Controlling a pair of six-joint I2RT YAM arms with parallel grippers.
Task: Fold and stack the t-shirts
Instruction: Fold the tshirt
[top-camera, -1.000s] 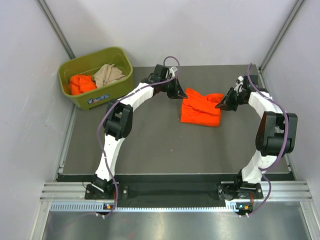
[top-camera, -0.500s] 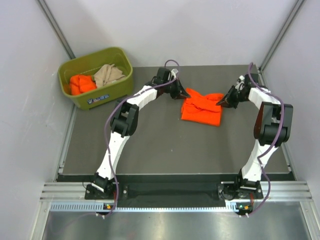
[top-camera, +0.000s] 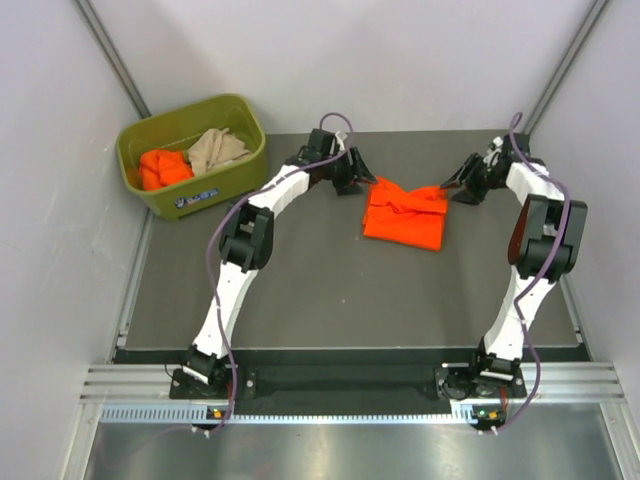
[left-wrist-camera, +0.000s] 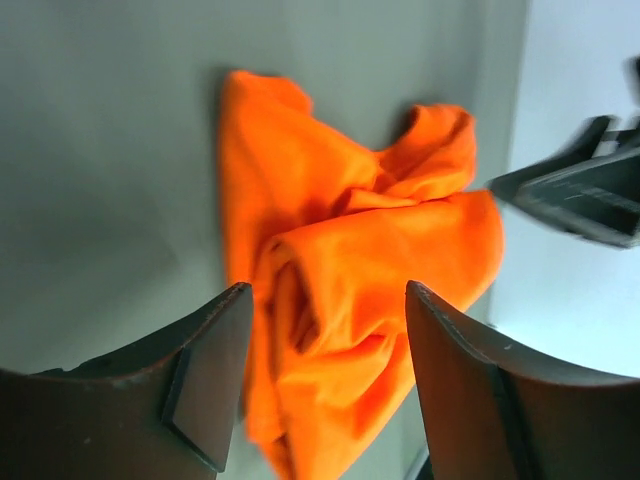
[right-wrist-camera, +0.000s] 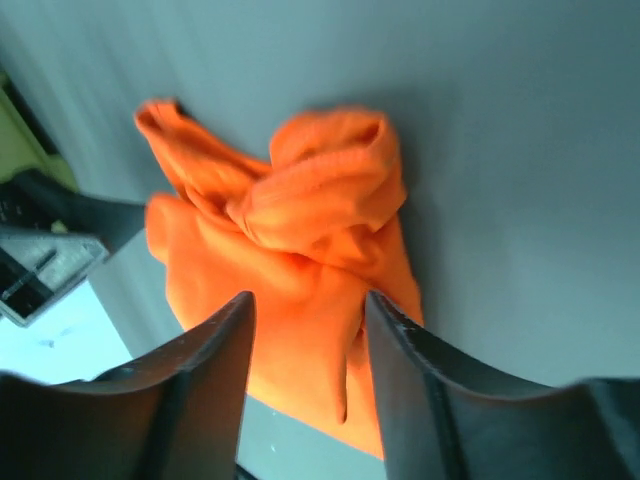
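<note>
A bright orange t-shirt (top-camera: 404, 213) lies bunched and roughly folded on the dark table, right of centre near the back. My left gripper (top-camera: 362, 181) hangs at the shirt's upper left corner, jaws open, nothing between them; the left wrist view shows the orange t-shirt (left-wrist-camera: 350, 290) lying free below. My right gripper (top-camera: 458, 188) is at the shirt's upper right corner, also open and holding nothing, with the orange t-shirt (right-wrist-camera: 300, 270) rumpled beneath it. A second orange t-shirt (top-camera: 163, 167) and a beige-tan t-shirt (top-camera: 216, 148) lie crumpled in the bin.
An olive-green plastic bin (top-camera: 182, 196) stands at the table's back left corner. Grey walls close in on the left, back and right. The table's (top-camera: 300, 290) front edge meets a metal rail by the arm bases.
Both grippers have opened and let go of the orange t-shirt's top corners. The shirt now lies on the table, its top edge a little flatter.
</note>
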